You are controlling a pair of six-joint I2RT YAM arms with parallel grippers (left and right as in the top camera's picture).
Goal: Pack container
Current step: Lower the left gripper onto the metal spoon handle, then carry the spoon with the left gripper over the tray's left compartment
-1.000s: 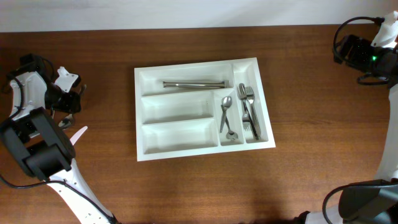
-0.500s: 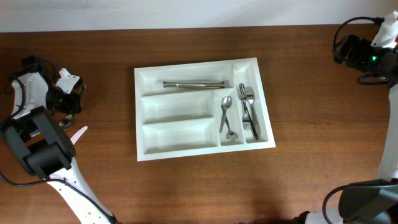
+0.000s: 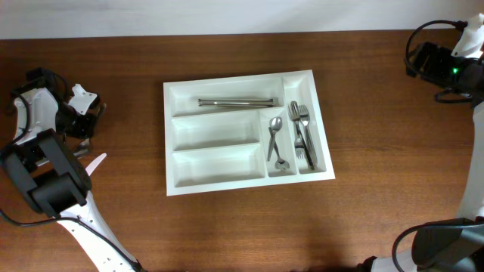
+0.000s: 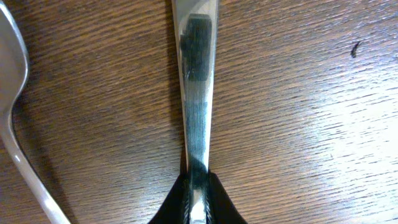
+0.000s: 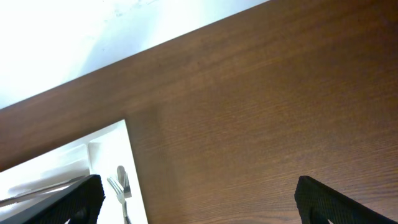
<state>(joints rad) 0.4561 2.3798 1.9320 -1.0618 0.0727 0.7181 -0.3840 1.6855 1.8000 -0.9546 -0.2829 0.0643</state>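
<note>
The left gripper is squeezed tight on a flat metal handle. Its two black fingertips pinch the handle from both sides, with only the thin metal between them. The handle lies flat on the brown wooden surface and runs straight away from the gripper. I cannot tell what kind of utensil it is, because its far end is out of the picture. A spoon lies on the surface just beside it, on the left side of the wrist view, and it does not touch the handle.

The right gripper is spread very wide. Its two dark fingers are far apart with mostly bare wood showing between them. It holds nothing and touches nothing.

The container sits flat in the middle of the surface, well apart from both grippers. The left gripper is far off to its left, near the edge. In the top long part of the container lie some long thin metal pieces. One narrow part holds two spoons, and the narrow part next to it, at the right end, holds forks.
</note>
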